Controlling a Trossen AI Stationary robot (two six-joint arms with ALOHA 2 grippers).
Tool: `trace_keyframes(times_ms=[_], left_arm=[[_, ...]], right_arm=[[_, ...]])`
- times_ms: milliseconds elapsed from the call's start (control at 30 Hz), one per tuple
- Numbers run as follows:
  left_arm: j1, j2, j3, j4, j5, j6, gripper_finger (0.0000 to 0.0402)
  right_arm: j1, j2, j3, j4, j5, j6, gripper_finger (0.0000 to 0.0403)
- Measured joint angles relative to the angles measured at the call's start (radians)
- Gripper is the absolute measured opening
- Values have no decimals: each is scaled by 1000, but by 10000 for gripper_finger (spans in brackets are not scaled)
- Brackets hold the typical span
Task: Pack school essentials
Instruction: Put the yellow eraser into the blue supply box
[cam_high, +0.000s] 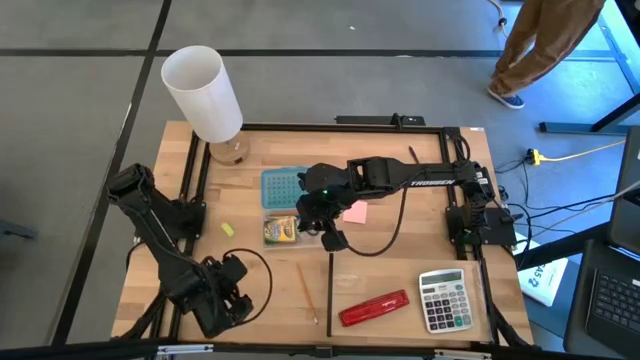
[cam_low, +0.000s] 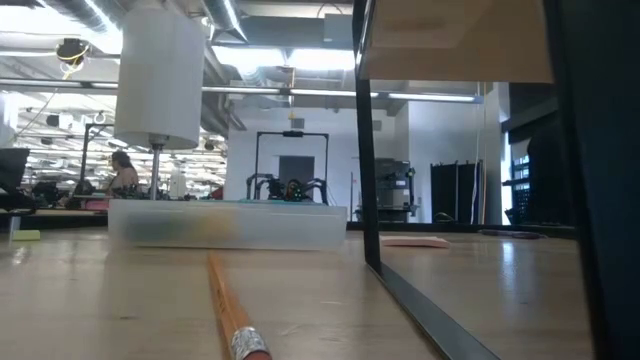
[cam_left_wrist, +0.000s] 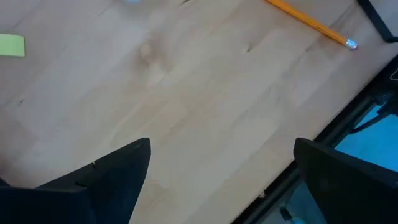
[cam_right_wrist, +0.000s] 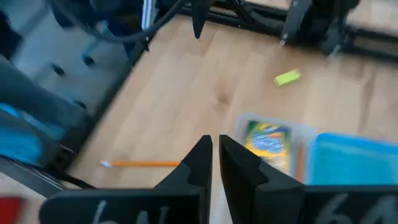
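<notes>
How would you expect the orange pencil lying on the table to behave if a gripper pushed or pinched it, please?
The orange pencil lies flat on bare wood, so a sideways push would probably roll it. It looks thin and stiff, likely light. Its narrow shaft may slip from a pinch unless gripped squarely.

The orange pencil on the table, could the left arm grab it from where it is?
Probably yes. The left gripper waits open at the table's near edge, and the orange pencil lies beside it on bare wood, with nothing between them.
</notes>
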Motion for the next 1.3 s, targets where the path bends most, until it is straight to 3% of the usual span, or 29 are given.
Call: trace_keyframes(times_ms=[167, 600, 667, 900, 1300], left_arm=[[0, -8, 0, -4, -31, 4, 389], [3, -8, 0, -39, -50, 5, 389], [3, -8, 0, -59, -50, 5, 389], [-1, -8, 0, -78, -51, 5, 389], [-1, -7, 0, -79, -52, 5, 389]], right_arm=[[12, 0, 0, 25, -1, 135, 32], [26, 0, 0, 46, 4, 300, 30], [34, 0, 3, 43, 42, 299, 22], [102, 0, 26, 3, 334, 440, 6], [168, 0, 148, -218, 421, 706, 2]])
